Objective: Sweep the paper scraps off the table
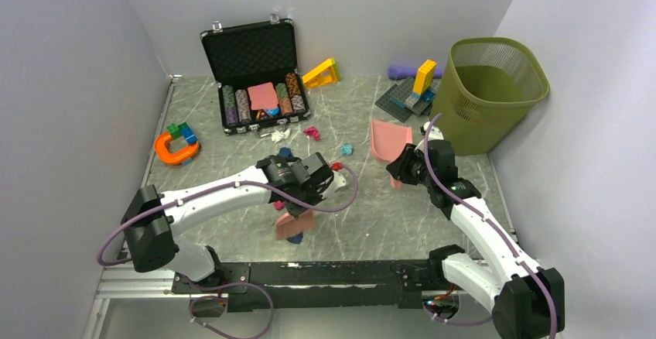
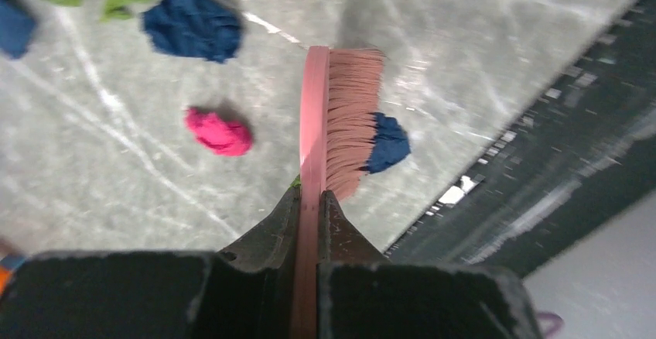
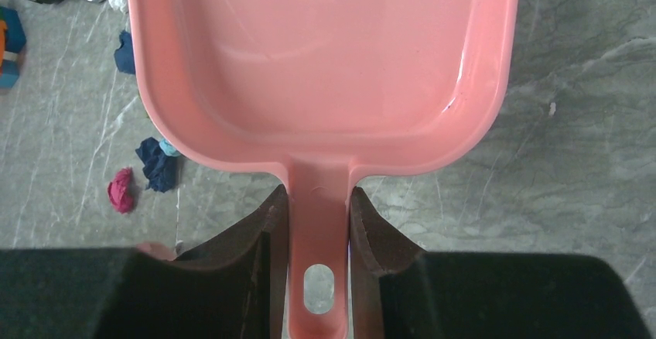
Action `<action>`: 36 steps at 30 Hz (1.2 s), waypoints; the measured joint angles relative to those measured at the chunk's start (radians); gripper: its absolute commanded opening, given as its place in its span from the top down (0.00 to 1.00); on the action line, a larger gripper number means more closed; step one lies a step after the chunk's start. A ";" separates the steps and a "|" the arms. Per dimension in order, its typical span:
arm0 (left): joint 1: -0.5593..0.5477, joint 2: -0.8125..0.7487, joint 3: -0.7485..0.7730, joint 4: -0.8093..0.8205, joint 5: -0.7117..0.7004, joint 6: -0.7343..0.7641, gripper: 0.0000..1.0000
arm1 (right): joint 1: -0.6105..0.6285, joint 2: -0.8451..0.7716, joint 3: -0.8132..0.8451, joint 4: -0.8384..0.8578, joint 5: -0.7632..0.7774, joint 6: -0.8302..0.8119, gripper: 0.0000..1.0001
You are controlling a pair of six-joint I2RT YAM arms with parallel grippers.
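Observation:
My left gripper [image 1: 305, 198] is shut on the handle of a pink brush [image 1: 295, 225], bristles down near the table's front. In the left wrist view, my left gripper [image 2: 312, 196] holds the brush [image 2: 340, 114], whose bristles touch a navy paper scrap [image 2: 388, 143]. A magenta scrap [image 2: 219, 131] and another navy scrap [image 2: 193, 33] lie to its left. My right gripper [image 1: 398, 170] is shut on the handle of a pink dustpan [image 1: 387, 139]; it also shows in the right wrist view [image 3: 319, 196], where the dustpan [image 3: 325, 60] is empty. More scraps lie mid-table: magenta [image 1: 312, 132], teal [image 1: 347, 149], white [image 1: 280, 134].
A green mesh waste basket [image 1: 495, 91] stands at the back right. An open black case [image 1: 255, 76] of poker chips sits at the back. Toy blocks on a grey plate [image 1: 410, 95] and an orange toy [image 1: 176, 148] lie nearby. A black rail [image 1: 309, 273] runs along the front edge.

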 measured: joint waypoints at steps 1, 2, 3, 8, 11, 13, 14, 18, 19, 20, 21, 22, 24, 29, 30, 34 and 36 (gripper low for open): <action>-0.002 0.009 0.000 0.005 -0.045 -0.005 1.00 | 0.000 0.000 0.000 0.000 0.000 0.000 1.00; -0.004 0.017 0.002 0.008 -0.095 -0.012 1.00 | 0.000 -0.001 0.000 0.000 0.001 0.000 1.00; -0.005 0.018 0.005 0.010 -0.147 -0.019 1.00 | 0.000 -0.002 0.000 0.000 0.001 0.000 1.00; -0.002 -0.016 0.035 0.029 -0.335 -0.035 1.00 | 0.000 -0.002 0.000 -0.001 0.002 0.000 1.00; 0.002 -0.085 0.046 0.046 -0.409 -0.054 1.00 | 0.000 -0.002 0.000 -0.002 0.002 0.000 1.00; 0.003 -0.148 0.047 0.064 -0.420 -0.056 1.00 | 0.000 -0.003 0.000 -0.004 0.002 0.000 1.00; 0.003 -0.178 0.047 0.074 -0.417 -0.057 1.00 | 0.000 -0.003 0.000 -0.006 0.002 0.000 1.00; 0.015 -0.253 0.051 0.096 -0.338 -0.075 1.00 | 0.000 -0.005 0.002 -0.009 0.002 0.000 1.00; 0.022 -0.256 0.051 0.102 -0.303 -0.081 1.00 | 0.000 -0.005 0.003 -0.010 0.002 0.000 1.00; 0.033 -0.256 0.051 0.109 -0.261 -0.087 1.00 | 0.000 -0.005 0.005 -0.010 0.002 0.000 1.00; 0.045 -0.254 0.051 0.114 -0.222 -0.094 1.00 | 0.000 -0.006 0.006 -0.010 0.003 0.000 1.00; 0.061 -0.250 0.051 0.124 -0.169 -0.105 1.00 | 0.000 -0.007 0.006 -0.011 0.003 0.000 1.00; 0.092 -0.235 0.051 0.140 -0.067 -0.124 1.00 | 0.000 -0.010 0.006 -0.014 0.008 0.000 1.00; 0.161 -0.102 0.100 0.150 0.158 -0.171 1.00 | 0.000 -0.014 0.012 -0.020 0.016 0.000 1.00; 0.175 -0.070 0.107 0.158 0.196 -0.187 1.00 | 0.000 -0.014 0.013 -0.021 0.017 -0.002 1.00; 0.238 0.045 0.111 0.223 0.330 -0.268 1.00 | 0.000 0.000 0.036 -0.058 0.025 -0.011 1.00; 0.262 0.090 0.111 0.285 0.395 -0.313 1.00 | 0.000 0.020 0.052 -0.072 0.034 -0.017 1.00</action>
